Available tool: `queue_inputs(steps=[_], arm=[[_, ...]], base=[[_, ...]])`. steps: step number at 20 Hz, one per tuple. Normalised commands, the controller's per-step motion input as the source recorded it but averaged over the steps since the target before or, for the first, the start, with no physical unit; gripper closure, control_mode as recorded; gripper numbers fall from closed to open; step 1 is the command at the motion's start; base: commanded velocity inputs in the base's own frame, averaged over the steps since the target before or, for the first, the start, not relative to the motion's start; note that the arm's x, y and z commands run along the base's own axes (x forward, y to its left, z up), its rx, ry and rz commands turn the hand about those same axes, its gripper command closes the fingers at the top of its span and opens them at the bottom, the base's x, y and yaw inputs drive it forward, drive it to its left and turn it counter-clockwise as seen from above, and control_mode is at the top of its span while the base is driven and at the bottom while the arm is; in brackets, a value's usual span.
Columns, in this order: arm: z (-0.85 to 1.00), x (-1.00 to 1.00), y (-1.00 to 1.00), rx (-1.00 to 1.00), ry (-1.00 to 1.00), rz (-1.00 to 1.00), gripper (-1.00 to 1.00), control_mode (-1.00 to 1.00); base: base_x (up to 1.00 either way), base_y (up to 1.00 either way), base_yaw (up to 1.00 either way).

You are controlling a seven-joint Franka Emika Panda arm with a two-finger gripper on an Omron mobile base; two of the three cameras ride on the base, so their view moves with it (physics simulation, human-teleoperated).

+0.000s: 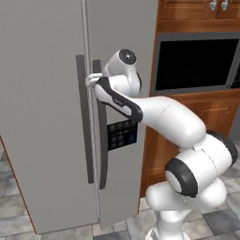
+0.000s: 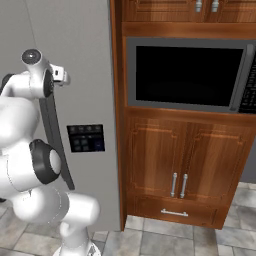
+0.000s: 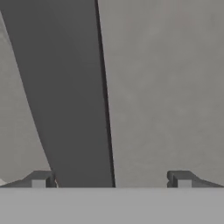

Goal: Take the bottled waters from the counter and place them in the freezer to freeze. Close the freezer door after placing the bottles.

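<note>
The freezer door [image 1: 42, 117] is shut, a plain grey panel with a long dark bar handle [image 1: 84, 140]. My gripper [image 1: 89, 80] reaches to the upper part of the two door handles at the seam between the doors. In the hand view the gripper [image 3: 111, 179] is open, and a dark handle bar [image 3: 65, 87] runs slantwise between its fingertips, closer to the left one. I cannot tell which door this bar belongs to. From the right base the gripper [image 2: 64, 76] shows in front of the grey fridge. The freezer's inside is hidden. The bottled waters and the counter are out of view.
The fridge's right door [image 1: 122, 47] carries a dark dispenser panel [image 1: 122, 134] and its own bar handle [image 1: 102, 154]. A black microwave [image 2: 187, 72] sits in wooden cabinetry [image 2: 180, 160] to the right. Grey floor tiles [image 2: 165, 245] lie below.
</note>
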Motion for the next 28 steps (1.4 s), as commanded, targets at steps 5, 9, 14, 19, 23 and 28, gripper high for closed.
queue_inputs(steps=[5, 9, 14, 19, 23, 28], arm=[[0.07, 0.18, 0.0, -0.02, -0.01, -0.08, -1.0, -1.0], [0.03, 0.42, -0.01, 0.0, 0.0, -0.04, -1.0, -1.0], [0.0, 0.55, -0.05, 0.0, 0.05, -0.06, -1.0, -1.0], [0.0, 0.68, -0.17, 0.0, 0.0, -0.03, -1.0, -1.0], [0.0, 0.5, -0.15, 0.0, 0.0, -0.03, -1.0, -1.0], [0.0, 0.39, -0.1, 0.0, 0.0, -0.03, -1.0, -1.0]], base=[[0.0, 0.0, 0.0], [0.0, 0.0, 0.0], [0.0, 0.0, 0.0], [0.0, 0.0, 0.0], [0.0, 0.0, 0.0], [0.0, 0.0, 0.0]])
